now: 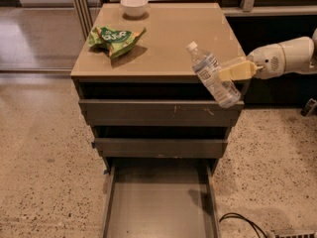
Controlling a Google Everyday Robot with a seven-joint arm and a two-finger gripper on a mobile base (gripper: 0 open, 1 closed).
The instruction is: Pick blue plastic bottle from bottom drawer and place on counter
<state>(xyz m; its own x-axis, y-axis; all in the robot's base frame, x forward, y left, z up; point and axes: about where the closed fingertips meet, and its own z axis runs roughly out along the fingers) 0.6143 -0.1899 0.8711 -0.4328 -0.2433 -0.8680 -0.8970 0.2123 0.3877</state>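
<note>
The blue plastic bottle (212, 76), clear with a white cap and pale label, hangs tilted in the air at the counter's front right corner, cap up and to the left. My gripper (233, 71), with yellowish fingers on a white arm coming in from the right, is shut on the bottle's middle. The counter (173, 38) is the tan top of the cabinet. The bottom drawer (161, 202) is pulled out and its flat floor shows nothing in it.
A green snack bag (115, 37) lies on the counter's left side. A small white bowl (134, 5) stands at the counter's back edge. Two shallower drawers (158, 112) are slightly open. A black cable (242, 222) lies on the speckled floor at lower right.
</note>
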